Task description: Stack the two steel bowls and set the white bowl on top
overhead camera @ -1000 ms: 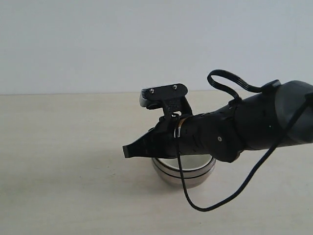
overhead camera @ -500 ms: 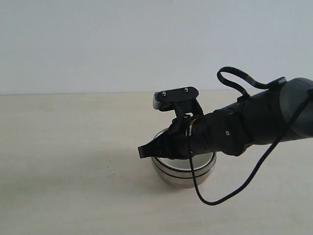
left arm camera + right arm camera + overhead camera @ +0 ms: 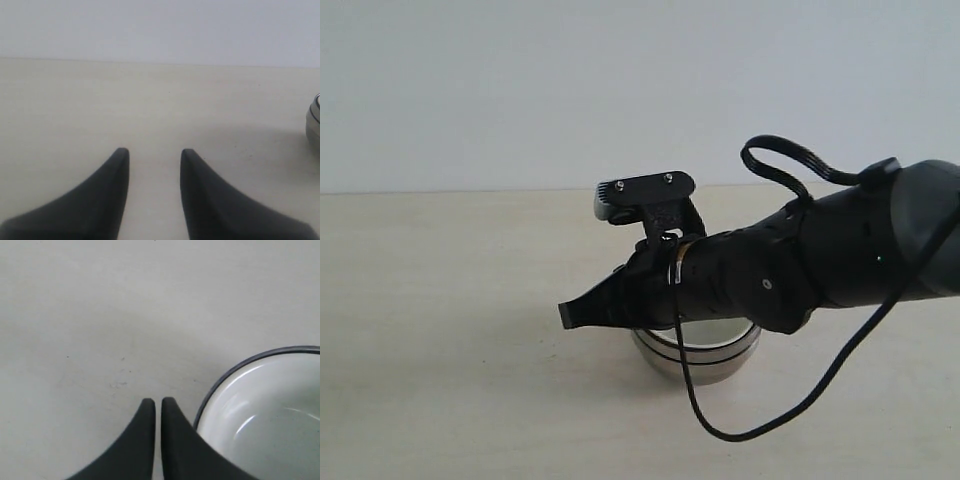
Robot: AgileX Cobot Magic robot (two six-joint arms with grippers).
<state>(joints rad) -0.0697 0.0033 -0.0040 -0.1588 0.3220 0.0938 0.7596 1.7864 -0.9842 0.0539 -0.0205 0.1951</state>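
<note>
The two steel bowls [image 3: 702,358] stand nested as one shiny stack on the table, mostly covered by my right arm. The stack's edge also shows in the left wrist view as steel bowls [image 3: 314,124]. The white bowl [image 3: 265,415] shows its glossy inside, ringed by a thin dark rim line. It appears to sit in the stack. My right gripper [image 3: 568,315] hovers above and past the stack's left side. Seen from its wrist, this right gripper [image 3: 158,402] is shut on nothing, just beside the white bowl's rim. My left gripper [image 3: 152,152] is open over bare table.
The pale table [image 3: 440,300] runs back to a plain light wall [image 3: 520,90]. A black cable [image 3: 790,400] loops down from my right arm in front of the bowls. The left arm does not show in the exterior view.
My right gripper drew back to the right half a second ago and has since swung left again, ending slightly further left than at first. The bowls have not moved.
</note>
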